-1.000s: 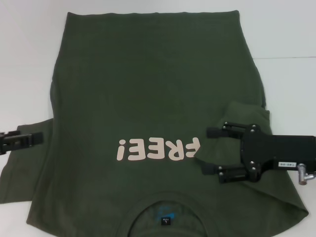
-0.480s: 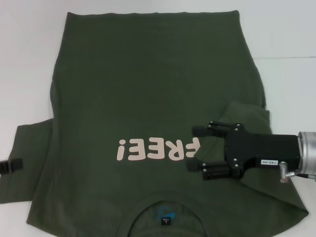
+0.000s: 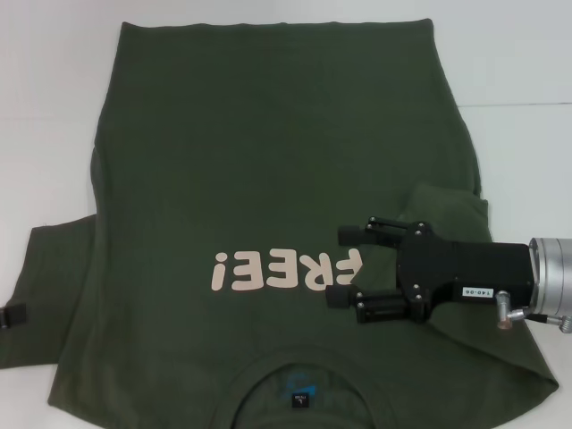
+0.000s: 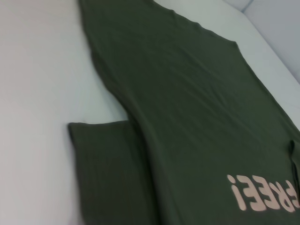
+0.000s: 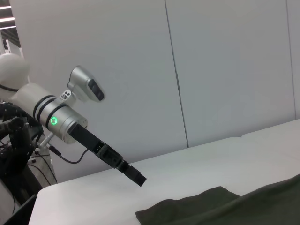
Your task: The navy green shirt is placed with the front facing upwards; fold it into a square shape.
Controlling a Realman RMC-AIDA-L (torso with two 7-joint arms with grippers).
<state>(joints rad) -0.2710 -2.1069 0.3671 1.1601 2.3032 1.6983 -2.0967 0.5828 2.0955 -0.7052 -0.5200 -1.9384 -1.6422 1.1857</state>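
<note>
The dark olive-green shirt (image 3: 268, 134) lies flat on the white table, front up, with its collar nearest me. Its pale pink "FREE!" print (image 3: 286, 268) and small black neck label (image 3: 299, 399) show. The right sleeve (image 3: 447, 210) is folded in over the body. The left sleeve (image 3: 49, 295) lies spread out flat. My right gripper (image 3: 340, 266) is open and empty, just above the shirt at the right end of the print. Only the tip of my left gripper (image 3: 11, 315) shows, at the left sleeve's outer edge. The shirt also shows in the left wrist view (image 4: 187, 117) and the right wrist view (image 5: 225, 206).
The white table (image 3: 45, 107) shows bare on both sides of the shirt and beyond its hem. A seam line crosses the table at the right (image 3: 527, 103). The right wrist view shows my left arm (image 5: 70, 124) reaching over the table, with a white wall behind.
My right gripper has moved left across the shirt to the print's end, still open. My left gripper has drawn back off the left sleeve toward the left edge of view.
</note>
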